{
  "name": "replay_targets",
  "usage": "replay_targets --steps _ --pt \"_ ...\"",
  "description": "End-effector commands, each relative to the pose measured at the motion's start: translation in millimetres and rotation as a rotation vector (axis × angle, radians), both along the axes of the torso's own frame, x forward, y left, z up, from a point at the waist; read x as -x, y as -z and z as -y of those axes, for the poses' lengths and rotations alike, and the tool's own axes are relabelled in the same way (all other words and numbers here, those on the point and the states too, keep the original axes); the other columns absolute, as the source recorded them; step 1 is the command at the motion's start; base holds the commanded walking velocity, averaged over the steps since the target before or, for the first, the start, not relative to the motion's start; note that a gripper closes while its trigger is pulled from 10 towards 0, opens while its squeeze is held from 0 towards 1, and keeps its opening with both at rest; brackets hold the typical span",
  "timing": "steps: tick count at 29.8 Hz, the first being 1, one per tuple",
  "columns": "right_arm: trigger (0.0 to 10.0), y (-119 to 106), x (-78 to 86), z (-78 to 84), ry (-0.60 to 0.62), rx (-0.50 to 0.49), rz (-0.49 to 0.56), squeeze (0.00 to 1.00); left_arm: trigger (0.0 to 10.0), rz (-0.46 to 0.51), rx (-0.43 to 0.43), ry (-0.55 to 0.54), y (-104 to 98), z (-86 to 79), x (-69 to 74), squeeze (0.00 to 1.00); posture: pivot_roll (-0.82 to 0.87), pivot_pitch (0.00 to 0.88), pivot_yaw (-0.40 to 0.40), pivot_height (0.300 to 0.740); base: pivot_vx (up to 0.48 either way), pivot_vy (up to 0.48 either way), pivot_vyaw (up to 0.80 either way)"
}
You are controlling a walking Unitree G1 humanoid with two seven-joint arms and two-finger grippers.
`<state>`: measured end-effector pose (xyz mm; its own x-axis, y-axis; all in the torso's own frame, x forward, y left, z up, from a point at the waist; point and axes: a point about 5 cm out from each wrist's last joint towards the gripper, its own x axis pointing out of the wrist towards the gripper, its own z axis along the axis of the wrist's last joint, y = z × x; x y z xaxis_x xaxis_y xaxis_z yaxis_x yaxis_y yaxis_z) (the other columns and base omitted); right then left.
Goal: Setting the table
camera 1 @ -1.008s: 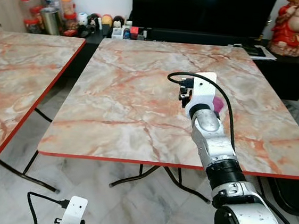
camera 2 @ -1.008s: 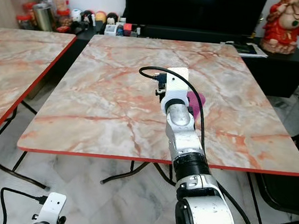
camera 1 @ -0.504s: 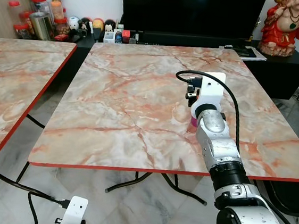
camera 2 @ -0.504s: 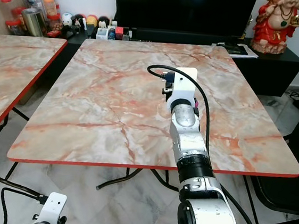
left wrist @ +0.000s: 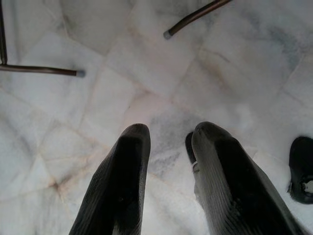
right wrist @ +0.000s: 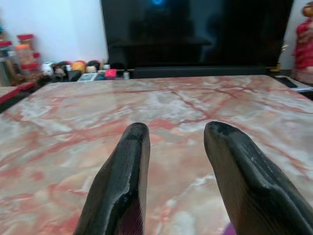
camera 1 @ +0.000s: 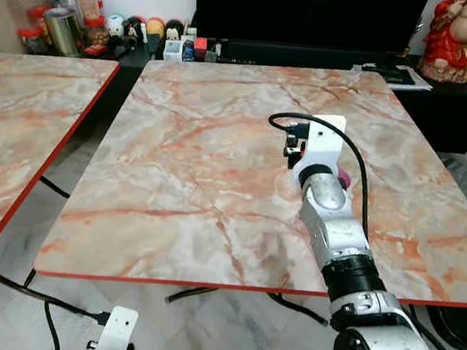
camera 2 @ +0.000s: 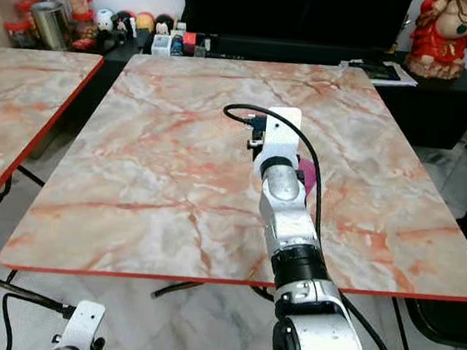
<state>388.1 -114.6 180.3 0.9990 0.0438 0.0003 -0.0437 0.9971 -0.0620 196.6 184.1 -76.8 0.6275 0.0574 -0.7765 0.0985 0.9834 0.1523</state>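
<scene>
Over the marble-patterned table (camera 1: 202, 155) with its red edge, the right arm (camera 1: 331, 235) reaches forward from the near edge, its silver forearm sloping up to a white wrist block (camera 1: 320, 142) with a black cable (camera 1: 338, 136) looping over it. A pink object (camera 1: 343, 178) peeks out just beyond that wrist block, on the side away from the second table; it is mostly hidden by the arm, so what it is cannot be made out. In the right wrist view a sliver of pink sits low between and under the finger bases, near the table surface. The right gripper (right wrist: 176, 147) holds its two black fingers (right wrist: 124, 181) clearly apart, a wide gap between the tips with only tabletop showing through it; whether the pink object is clasped lower down between them cannot be told.

The left arm hangs idle below the table's near edge, its white wrist block (camera 1: 119, 330) over the pale marble floor (left wrist: 161, 73). The left gripper (left wrist: 168, 134) has its fingers slightly parted with nothing between them, pointing at the floor near two dark table feet (left wrist: 168, 33).

Beyond the table's far edge stand a dark television (camera 1: 309, 16), a red figurine (camera 1: 465, 36) and a row of jars (camera 1: 58, 14). A second matching table (camera 1: 21, 128) stands beside the first. No writing is legible.
</scene>
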Motion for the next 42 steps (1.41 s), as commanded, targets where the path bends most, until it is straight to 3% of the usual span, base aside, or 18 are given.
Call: replay_targets --steps 1,29,42 --pt "10.0 -6.6 0.6 -4.3 -0.013 -0.015 0.018 0.00 10.0 0.004 -0.013 -0.003 -1.0 -3.4 -0.9 0.00 -0.07 0.000 0.019 0.736 0.304 0.000 0.00" --pt "10.0 -7.3 6.7 -6.5 -0.019 0.001 0.017 0.00 10.0 0.006 -0.013 -0.003 -0.9 -3.1 -0.7 0.00 -0.07 0.000 0.018 0.736 0.317 0.000 0.00" --pt "10.0 -11.0 41.2 -17.6 -0.050 0.031 -0.031 0.00 10.0 -0.002 -0.019 0.000 0.4 -5.5 2.4 0.00 -0.08 0.009 0.024 0.736 0.000 0.000 0.00"
